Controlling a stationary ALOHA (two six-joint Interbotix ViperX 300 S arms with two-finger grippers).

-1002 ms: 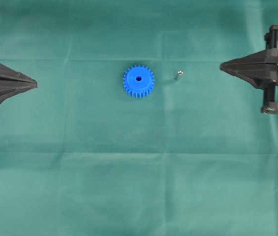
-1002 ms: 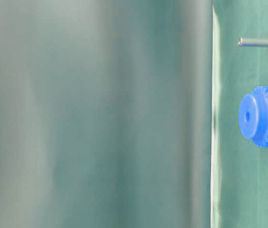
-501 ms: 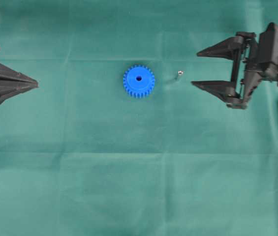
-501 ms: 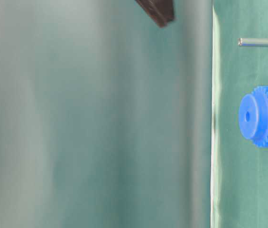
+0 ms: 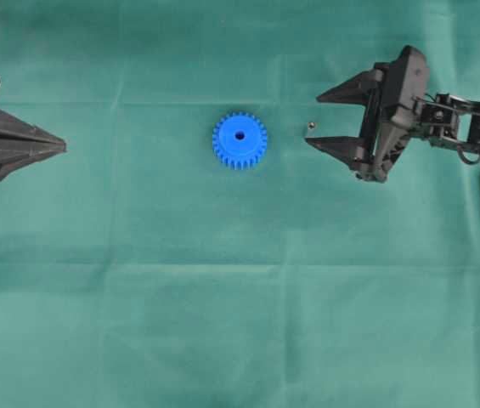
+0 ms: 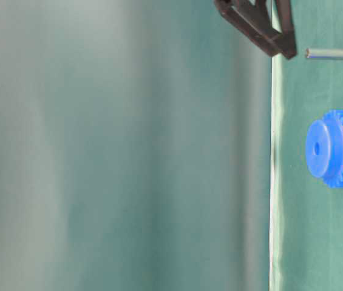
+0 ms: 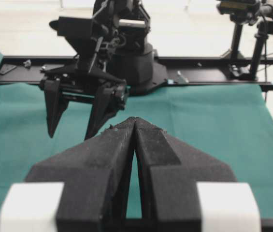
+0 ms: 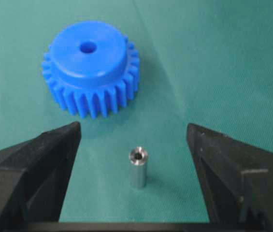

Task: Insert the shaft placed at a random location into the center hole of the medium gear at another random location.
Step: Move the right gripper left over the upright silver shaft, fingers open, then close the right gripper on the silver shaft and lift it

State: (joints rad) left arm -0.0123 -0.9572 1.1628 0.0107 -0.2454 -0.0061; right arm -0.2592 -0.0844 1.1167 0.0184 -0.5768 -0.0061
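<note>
The blue medium gear (image 5: pixel 240 140) lies flat on the green cloth with its center hole (image 5: pixel 240 134) facing up. The small silver shaft (image 5: pixel 310 127) stands upright on the cloth to the gear's right. My right gripper (image 5: pixel 312 121) is open, with its two fingers on either side of the shaft and clear of it. In the right wrist view the shaft (image 8: pixel 138 167) stands between the spread fingers of the right gripper (image 8: pixel 133 126), with the gear (image 8: pixel 90 67) and its hole (image 8: pixel 87 47) beyond. My left gripper (image 5: pixel 63 146) is shut and empty at the far left, as the left wrist view (image 7: pixel 135 119) shows.
The green cloth (image 5: pixel 240 323) covers the whole table. In the table-level view the gear (image 6: pixel 338 148), the shaft (image 6: pixel 330 54) and a right gripper finger (image 6: pixel 262 30) show at the right edge. The right arm's base (image 7: pixel 131 53) stands off the right side.
My right gripper has opened and moved left and down to the shaft, so its fingers now flank it. The left gripper, the gear and the shaft have not moved.
</note>
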